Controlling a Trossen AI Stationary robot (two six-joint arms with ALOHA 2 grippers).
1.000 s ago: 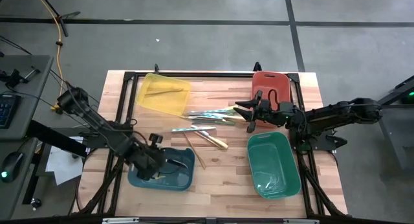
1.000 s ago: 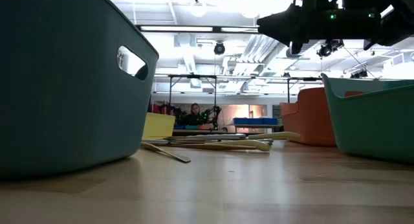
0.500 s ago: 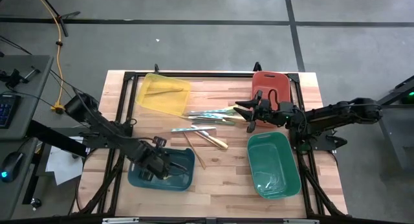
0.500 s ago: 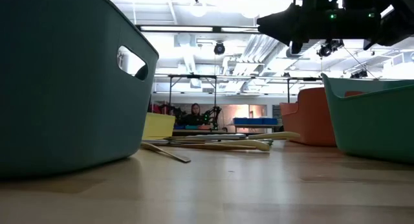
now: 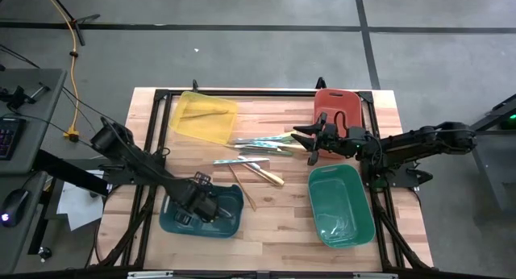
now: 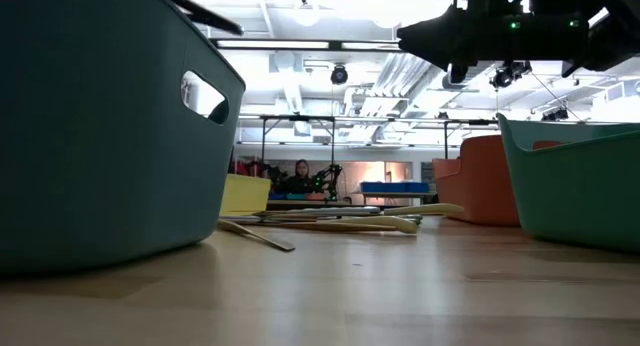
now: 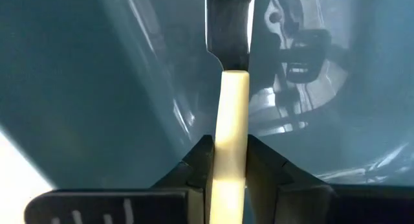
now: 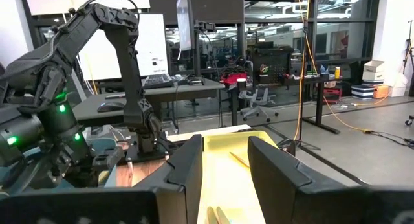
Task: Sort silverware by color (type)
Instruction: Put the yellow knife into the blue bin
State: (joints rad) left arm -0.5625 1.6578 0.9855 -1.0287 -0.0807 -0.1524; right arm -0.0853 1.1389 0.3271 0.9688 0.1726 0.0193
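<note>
Silverware lies loose near the centre of the wooden table, spread from about 12 o'clock toward 6 o'clock of the centre: a silvery, teal-tinted bundle lies crosswise at the top, a short silver piece below it, and cream and tan pieces slant downward beneath. From table height the same pile shows as a low, flat heap between the bins.

Four bins, largest items on the table, ring the pile. The green bin sits at 4 o'clock. The dark teal bin sits at 7 o'clock. The orange bin sits at 1 o'clock. The yellow bin sits at 10 o'clock and holds a few thin pale utensils.

The left arm reaches in from 9 o'clock, and the left gripper is down inside the dark teal bin. Its wrist camera shows the two dark fingers pinching the cream handle of a knife, whose shiny blade points away from the gripper against the bin's teal wall.

The right arm enters from 3 o'clock, and the right gripper hangs above the table at the right end of the silvery bundle, just beside the orange bin. Its fingers stand parted with nothing between them.

A person shows small in the far room.
</note>
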